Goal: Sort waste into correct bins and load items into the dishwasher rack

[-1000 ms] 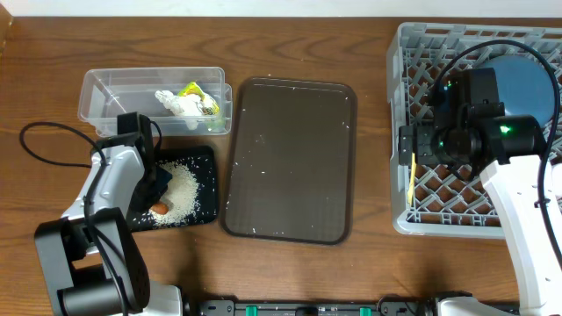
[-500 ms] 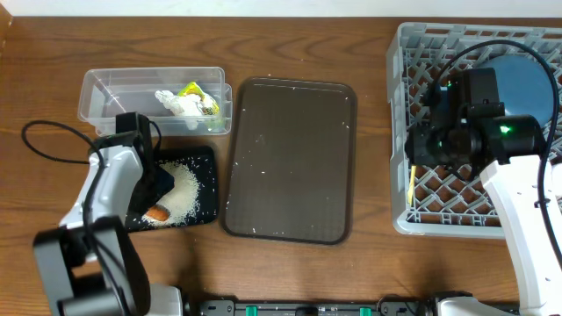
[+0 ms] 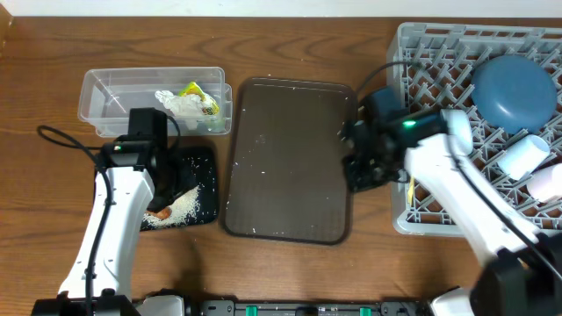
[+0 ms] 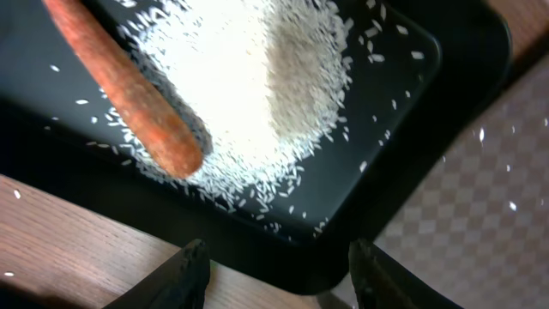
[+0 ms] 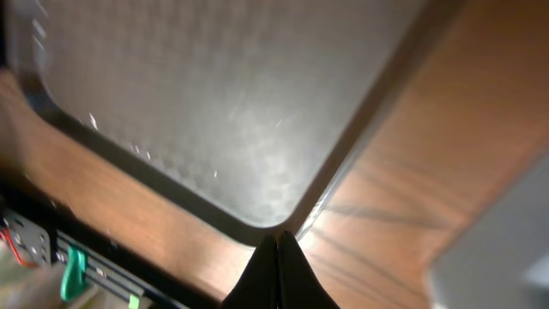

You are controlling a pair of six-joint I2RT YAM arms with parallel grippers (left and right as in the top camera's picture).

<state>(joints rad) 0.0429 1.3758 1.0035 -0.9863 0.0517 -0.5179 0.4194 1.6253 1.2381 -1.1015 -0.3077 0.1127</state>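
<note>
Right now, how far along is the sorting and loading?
Done: tissue and wrapper in the clear tub; rice and carrot stick on the black tray; blue plate and three cups in the rack. In hand: nothing; left tool open over the rice, right tool shut at the serving tray's edge. Left: stray grains on that tray.

Carrot stick (image 4: 129,94) partly off-frame

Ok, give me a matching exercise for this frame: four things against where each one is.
Things:
1. orange-brown carrot-like stick
2. crumpled white tissue
3. dark blue round plate
4. right tool

Places:
A. in the light grey plastic rack
B. at the edge of the dark brown serving tray
C. on the flat black rectangular tray
D. in the clear rectangular plastic tub

Pairs: 1-C, 2-D, 3-A, 4-B
</note>
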